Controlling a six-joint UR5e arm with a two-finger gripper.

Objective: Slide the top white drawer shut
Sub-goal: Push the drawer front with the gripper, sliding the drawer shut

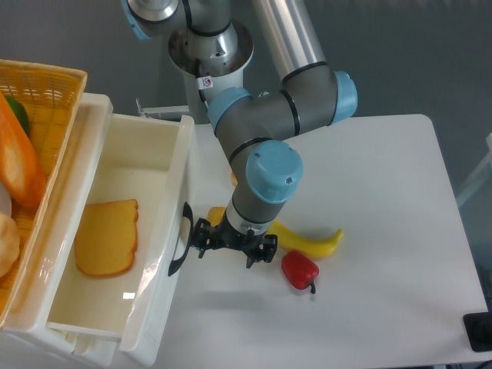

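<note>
From the fixed camera above the white table (pixel 384 200), my black two-finger claw (pixel 229 244) sits low over the tabletop, right against the black curved handle (pixel 181 240) on the front of the large glossy white plastic drawer (pixel 165 254). My fingers are spread wide open; they hold nothing that I can see, and one side looks to be touching the handle or just beside it.

The drawer is on the left of the table, pulled well out, its deep tray open to the camera with a flat orange-yellow slice (pixel 106 238) lying on its floor. Beside it on the far left is a yellow wicker basket (pixel 46 84). To the right of my claw lie a yellow banana (pixel 319 244) and a small red pepper (pixel 299 270).

I judge the drawer to be light, stiff and slick; the glossy wall would let my fingers skid. No grip is needed: a flat push on the front panel near the handle, kept square, should run it in without jamming.
</note>
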